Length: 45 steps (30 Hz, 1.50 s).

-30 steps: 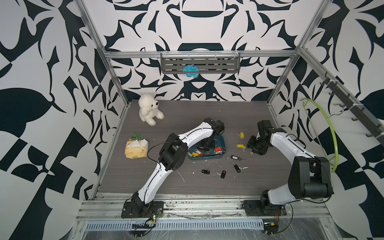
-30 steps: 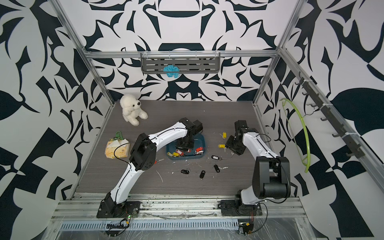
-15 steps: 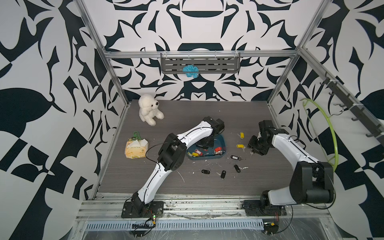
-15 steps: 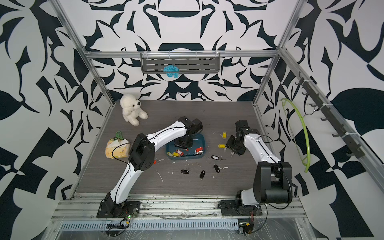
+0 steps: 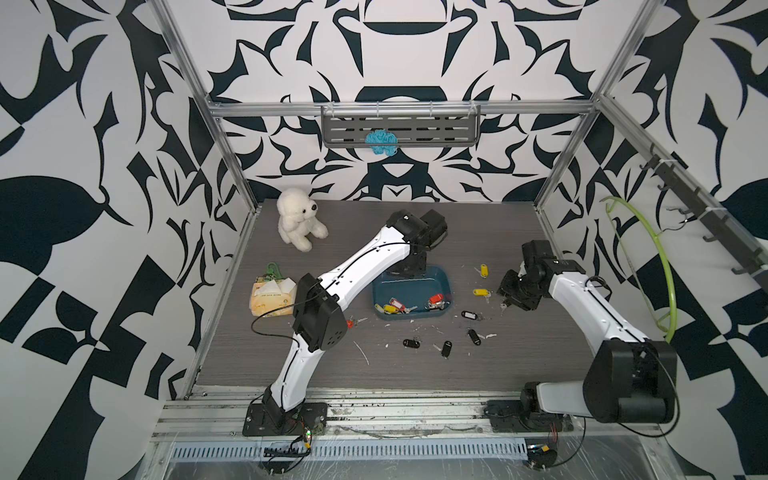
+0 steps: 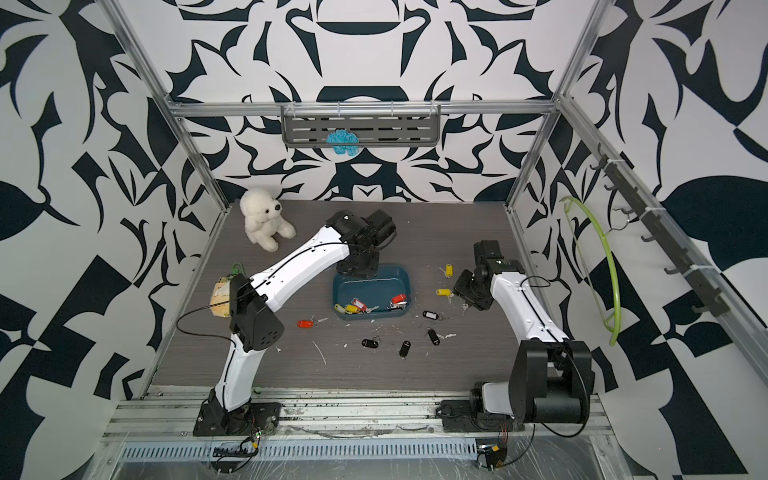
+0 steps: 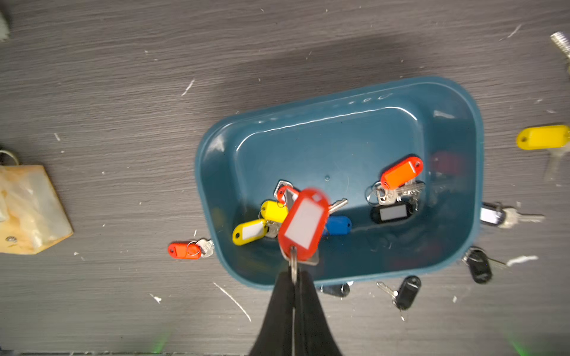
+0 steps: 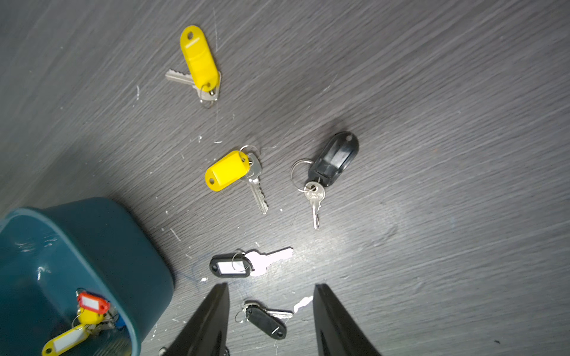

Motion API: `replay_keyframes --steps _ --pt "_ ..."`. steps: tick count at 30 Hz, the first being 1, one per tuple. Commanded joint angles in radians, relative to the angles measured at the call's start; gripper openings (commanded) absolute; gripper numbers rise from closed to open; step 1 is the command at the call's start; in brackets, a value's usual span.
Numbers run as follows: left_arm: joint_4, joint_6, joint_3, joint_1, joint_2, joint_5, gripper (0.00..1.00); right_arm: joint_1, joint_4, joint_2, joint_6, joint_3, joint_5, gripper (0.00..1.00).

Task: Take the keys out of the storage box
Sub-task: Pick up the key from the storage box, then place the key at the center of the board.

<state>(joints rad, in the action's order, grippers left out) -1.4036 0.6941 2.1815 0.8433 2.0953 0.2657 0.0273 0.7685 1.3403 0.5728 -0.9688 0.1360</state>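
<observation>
Aloft, left tool (image 7: 294, 276) pinching red key (image 7: 303, 225) over storage box (image 7: 339, 101), right tool (image 8: 270, 286) parted above black key (image 8: 265, 320)

High at 6 o'clock, facing 12, in both top views. Close, downward at both wrists, sharing the storage box (image 7: 324, 145).

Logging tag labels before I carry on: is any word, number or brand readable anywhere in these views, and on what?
No text can be read.
yellow soft tissue pack: dark print, too small to read.
round-headed silver key: stamped marks, too blurred to read.
red plastic key tag, yellow plastic key tag, black plastic key tag: white inserts, blank.
</observation>
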Motion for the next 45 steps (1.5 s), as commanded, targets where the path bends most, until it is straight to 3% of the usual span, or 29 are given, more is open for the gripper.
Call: replay_keyframes --steps 1,9,19,25,34,35,38,40,43,44,45 --pt "-0.025 0.036 -0.122 -0.051 -0.114 -0.023 0.00 -0.024 0.029 -0.033 -0.006 -0.020 0.031 0.50" --pt "0.058 0.057 -0.533 -0.199 -0.387 -0.078 0.00 -0.189 0.054 0.033 0.000 -0.125 0.005 0.50" --pt "0.176 0.060 -0.887 -0.339 -0.500 -0.174 0.00 -0.391 0.041 0.227 0.042 -0.283 0.014 0.50" --pt "0.222 0.021 -1.004 -0.416 -0.501 -0.194 0.00 -0.460 0.048 0.327 0.044 -0.395 0.029 0.50" --pt "0.279 0.017 -1.080 -0.429 -0.472 -0.217 0.00 -0.532 0.098 0.492 0.009 -0.551 0.080 0.54" --pt "0.284 0.017 -1.084 -0.429 -0.466 -0.215 0.03 -0.543 0.109 0.515 0.002 -0.571 0.086 0.55" --pt "0.300 0.012 -1.093 -0.431 -0.442 -0.210 0.29 -0.573 0.153 0.587 -0.023 -0.634 0.090 0.59" --pt "0.308 0.012 -1.097 -0.431 -0.431 -0.207 0.54 -0.582 0.164 0.619 -0.027 -0.666 0.089 0.59" --pt "0.316 0.012 -1.093 -0.431 -0.432 -0.196 0.76 -0.586 0.161 0.645 -0.026 -0.678 0.094 0.59" --pt "0.318 0.012 -1.087 -0.431 -0.434 -0.190 0.96 -0.586 0.163 0.652 -0.028 -0.679 0.096 0.59" --pt "0.320 0.010 -1.079 -0.431 -0.437 -0.182 1.00 -0.586 0.167 0.660 -0.029 -0.678 0.097 0.59"
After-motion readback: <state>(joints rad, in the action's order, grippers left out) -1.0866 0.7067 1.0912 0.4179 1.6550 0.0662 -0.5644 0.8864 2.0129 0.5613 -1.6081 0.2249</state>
